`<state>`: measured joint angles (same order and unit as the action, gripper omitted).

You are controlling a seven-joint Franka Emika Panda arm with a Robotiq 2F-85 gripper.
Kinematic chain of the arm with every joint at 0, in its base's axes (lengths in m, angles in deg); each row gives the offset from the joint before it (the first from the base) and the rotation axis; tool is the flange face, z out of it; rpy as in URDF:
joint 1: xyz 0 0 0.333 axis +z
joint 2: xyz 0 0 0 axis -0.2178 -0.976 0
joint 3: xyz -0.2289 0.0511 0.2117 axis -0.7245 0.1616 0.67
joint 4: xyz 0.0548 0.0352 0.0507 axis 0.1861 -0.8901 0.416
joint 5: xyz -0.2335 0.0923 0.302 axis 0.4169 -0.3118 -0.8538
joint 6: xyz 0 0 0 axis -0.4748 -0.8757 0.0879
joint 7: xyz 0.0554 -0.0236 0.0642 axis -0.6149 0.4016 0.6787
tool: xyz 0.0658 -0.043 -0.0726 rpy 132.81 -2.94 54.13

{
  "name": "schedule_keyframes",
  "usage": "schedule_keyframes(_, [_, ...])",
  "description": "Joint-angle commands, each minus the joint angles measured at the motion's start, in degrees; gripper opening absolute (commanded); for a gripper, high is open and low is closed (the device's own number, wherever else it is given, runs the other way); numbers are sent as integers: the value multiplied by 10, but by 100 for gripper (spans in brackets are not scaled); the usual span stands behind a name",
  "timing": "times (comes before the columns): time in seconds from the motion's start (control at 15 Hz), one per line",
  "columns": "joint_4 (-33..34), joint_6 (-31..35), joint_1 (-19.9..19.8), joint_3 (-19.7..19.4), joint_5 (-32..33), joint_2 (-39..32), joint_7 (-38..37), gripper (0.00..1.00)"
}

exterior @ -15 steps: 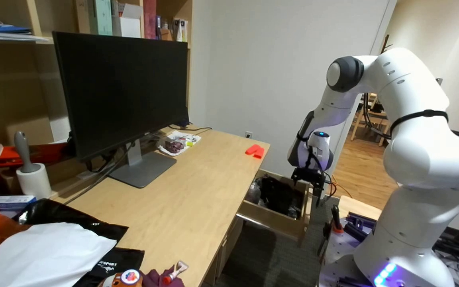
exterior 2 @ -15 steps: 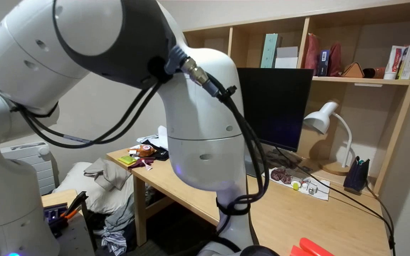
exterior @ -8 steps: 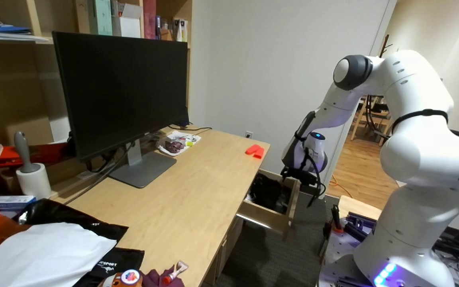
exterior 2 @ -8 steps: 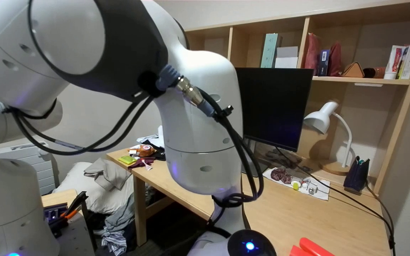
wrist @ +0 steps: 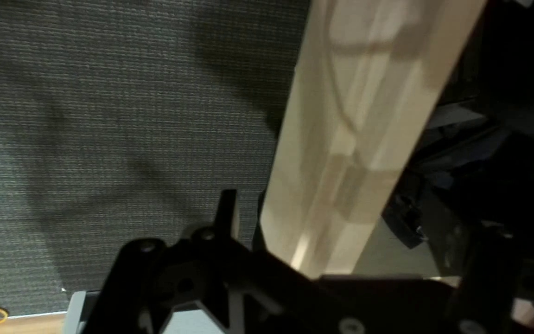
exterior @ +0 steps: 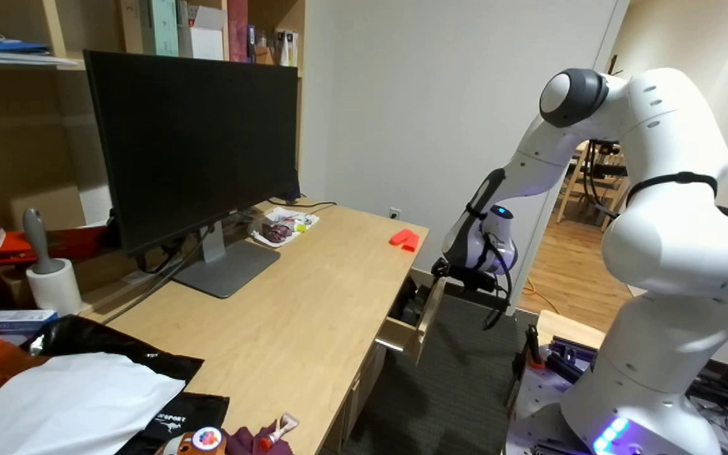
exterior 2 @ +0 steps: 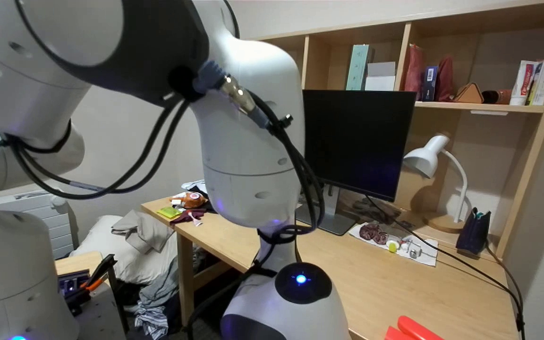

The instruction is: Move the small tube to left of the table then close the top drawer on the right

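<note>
The top drawer (exterior: 428, 319) sticks out partly open from under the right side of the light-wood table (exterior: 301, 303). Its dark inside holds black items. My gripper (exterior: 443, 272) is at the far end of the drawer front. In the wrist view my gripper (wrist: 348, 218) is open, one finger over the floor side and the other over the drawer's inside. The drawer's wooden front (wrist: 341, 162) runs between them; contact is hard to tell. A small tube with a red cap (exterior: 280, 432) lies on a maroon cloth at the table's near end. The gripper is hidden in an exterior view.
Red blocks (exterior: 405, 239) lie at the table's far right corner. A monitor (exterior: 193, 151) stands at the back, with a white tray of small items (exterior: 285, 225) beside it. Black and white bags (exterior: 79, 404) lie near the front. Dark carpet (wrist: 109, 139) is below the drawer.
The drawer has slid inward toward the table and is less open than a second ago. My gripper has moved toward the table with it, and the upper arm has shifted.
</note>
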<state>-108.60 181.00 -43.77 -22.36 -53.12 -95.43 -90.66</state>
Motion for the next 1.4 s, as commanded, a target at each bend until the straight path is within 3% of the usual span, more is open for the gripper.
schedule_keyframes(0.0, [-89, -31, 38, -76, 8, 87, 12, 100])
schedule_keyframes(0.2, [-105, -63, 91, -154, 8, 99, 31, 100])
schedule_keyframes(0.27, [-99, -71, 89, -152, 15, 92, 34, 100])
schedule_keyframes(0.4, [-87, -68, 123, -175, 2, 74, 26, 100])
schedule_keyframes(1.13, [28, -61, 188, -158, -22, -41, -13, 100])
schedule_keyframes(1.33, [66, -41, 174, -136, -34, -84, -35, 100])
